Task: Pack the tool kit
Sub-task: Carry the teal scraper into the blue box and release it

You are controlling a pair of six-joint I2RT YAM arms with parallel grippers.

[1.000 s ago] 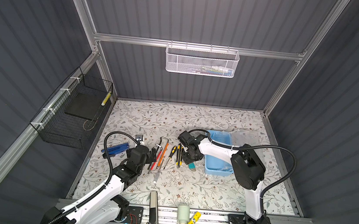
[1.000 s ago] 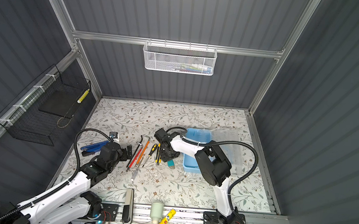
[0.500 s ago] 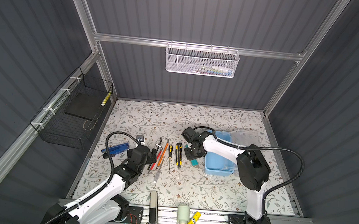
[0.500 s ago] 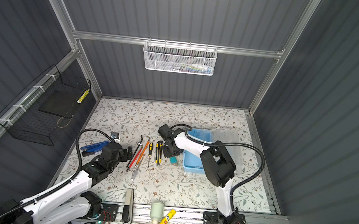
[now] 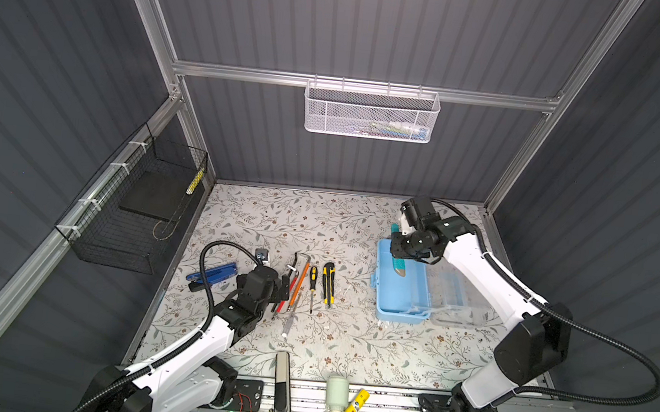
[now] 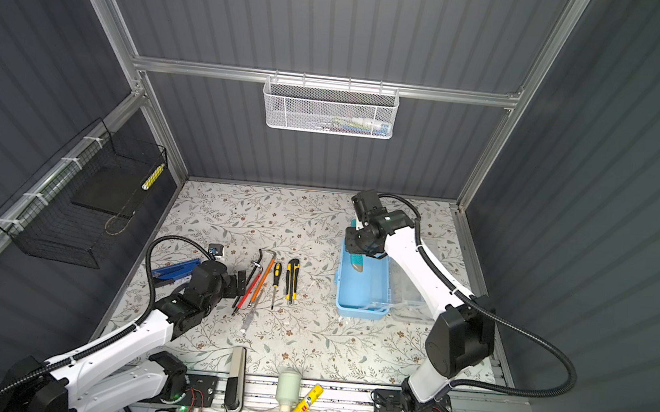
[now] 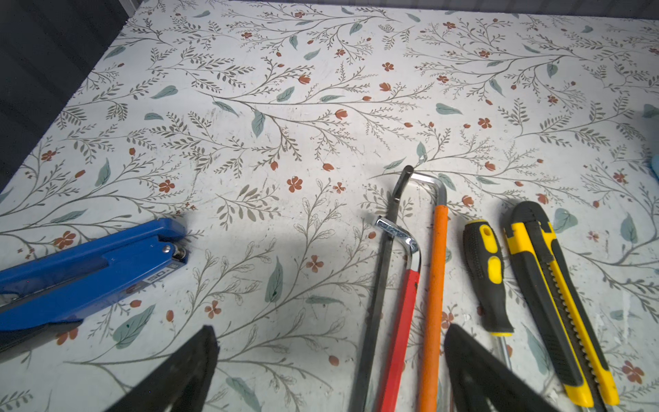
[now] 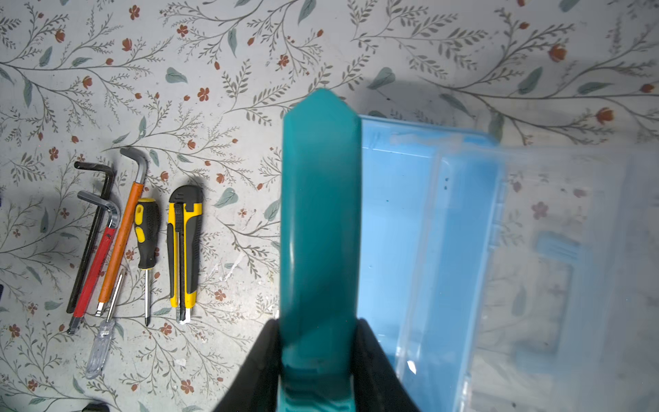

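The tool kit point(image 5: 400, 294) point(image 6: 361, 294) point(image 8: 392, 214) is a light-blue box on the right of the table. It lies open, with its clear lid point(image 5: 456, 295) folded out to the right. My right gripper point(image 5: 400, 246) point(image 6: 358, 241) point(image 8: 317, 324) is shut on a teal-handled tool point(image 5: 397, 264) point(image 8: 321, 214), held above the box's far end. My left gripper point(image 5: 284, 283) point(image 7: 330, 331) is open, low over a row of hex keys point(image 5: 298, 274) point(image 7: 396, 285). Next to them lie a yellow-black screwdriver point(image 5: 312, 282) point(image 7: 486, 271) and a utility knife point(image 5: 327, 284) point(image 7: 549, 285).
A blue hand tool point(image 5: 212, 276) point(image 7: 82, 271) lies left of the left gripper. A clear-handled driver point(image 5: 289, 322) lies below the row. A white mesh basket point(image 5: 370, 113) hangs on the back wall and a black wire basket point(image 5: 135, 211) on the left wall. A bottle point(image 5: 336, 391) and yellow tube point(image 5: 353, 401) sit on the front rail.
My right gripper has carried the teal-handled tool from beside the tool row to the right and back, over the box's far end. The left arm has barely moved.
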